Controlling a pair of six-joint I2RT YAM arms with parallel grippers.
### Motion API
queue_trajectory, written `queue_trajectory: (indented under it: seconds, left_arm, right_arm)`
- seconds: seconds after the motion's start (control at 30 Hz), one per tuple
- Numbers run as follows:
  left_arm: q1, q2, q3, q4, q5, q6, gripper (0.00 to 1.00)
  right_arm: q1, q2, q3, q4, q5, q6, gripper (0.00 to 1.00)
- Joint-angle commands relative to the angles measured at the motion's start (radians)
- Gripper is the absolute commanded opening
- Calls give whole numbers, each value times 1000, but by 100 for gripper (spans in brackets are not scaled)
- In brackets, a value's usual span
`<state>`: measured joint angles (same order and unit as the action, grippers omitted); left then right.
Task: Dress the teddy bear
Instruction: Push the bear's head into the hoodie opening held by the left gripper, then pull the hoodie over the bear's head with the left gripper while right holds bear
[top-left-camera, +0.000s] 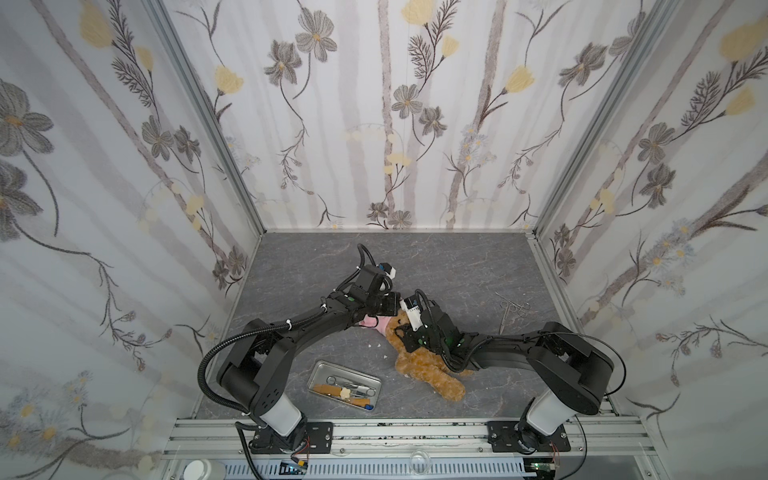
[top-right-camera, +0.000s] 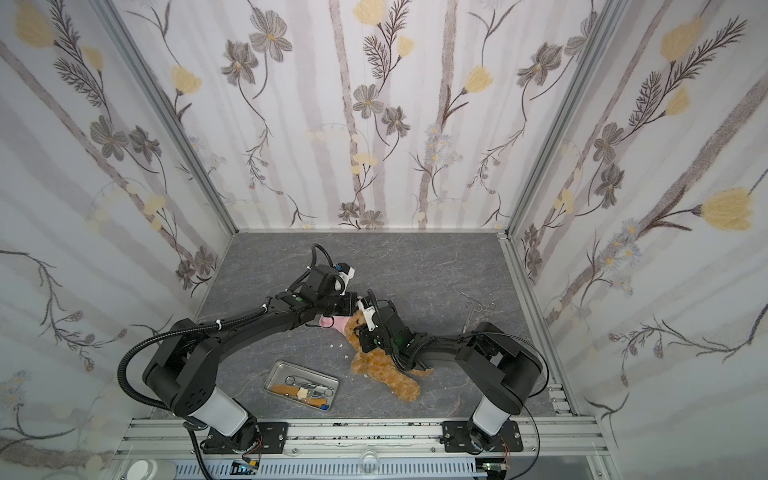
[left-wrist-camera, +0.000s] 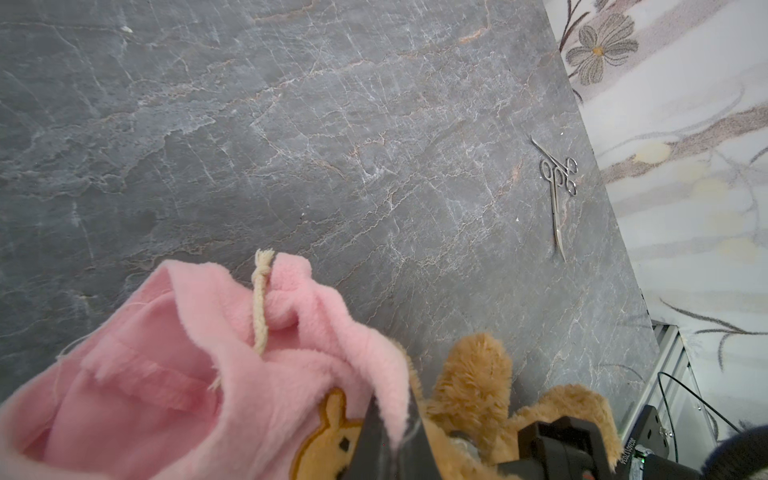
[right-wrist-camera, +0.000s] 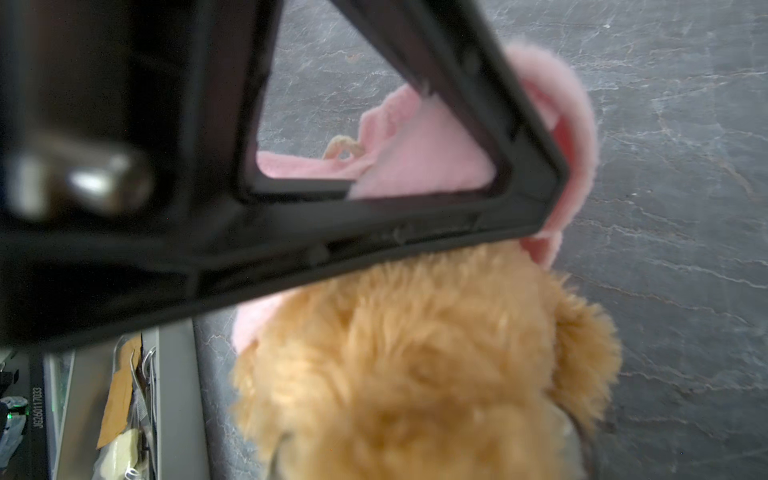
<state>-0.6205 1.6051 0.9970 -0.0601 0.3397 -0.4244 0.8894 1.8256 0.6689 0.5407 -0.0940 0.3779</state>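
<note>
Pink shirt (left-wrist-camera: 174, 374) edge in left claw (left-wrist-camera: 392, 424), open grey tabletop (left-wrist-camera: 291, 124) beyond

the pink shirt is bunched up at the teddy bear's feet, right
Not its feet: the pink shirt is bunched up at the head of the teddy bear, with the legs bare nearer the camera. A top view shows it.

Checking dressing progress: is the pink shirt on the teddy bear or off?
Off: the pink shirt sits bunched at the teddy bear's head; its body and legs show bare fur.
</note>
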Motion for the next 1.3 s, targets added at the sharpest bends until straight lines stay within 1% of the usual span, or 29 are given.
queue_trajectory:
  seconds: [0.0,0.07,0.17,0.27,0.37,0.53,0.67,0.73,0.83,0.9,0.97,1.27]
  left_arm:
    - [-3,-1,10,43,54,-19,1]
    - [-3,-9,4,59,91,-32,1]
    - [-3,-22,-12,97,146,-58,4]
    - [-2,-35,-34,119,155,-77,8]
    - [-4,-47,-57,147,170,-94,11]
    - [-4,-55,-75,221,229,-126,12]
    - [-5,-55,-111,349,301,-191,12]
    - [-6,-47,-117,355,299,-193,12]
    - [-8,-47,-139,334,255,-177,13]
    - [-8,-44,-149,318,241,-168,16]
    - [-8,-43,-153,298,230,-156,22]
    - [6,-123,-176,244,101,-89,56]
  right_arm:
    - [-5,35,-6,105,-60,-47,13]
    - [-19,57,-16,143,-70,-38,14]
    - [-47,74,-61,253,-92,2,15]
    - [-61,85,-104,356,-98,50,17]
    - [-62,114,-112,404,-111,82,19]
    - [-61,157,-127,488,-108,136,22]
    - [-62,168,-138,534,-95,170,25]
    - [-61,174,-145,559,-93,182,26]
    - [-62,175,-149,568,-83,188,29]
    - [-62,175,-146,567,-77,187,30]
    - [-62,174,-145,567,-76,186,31]
    - [-62,173,-163,573,-65,180,32]
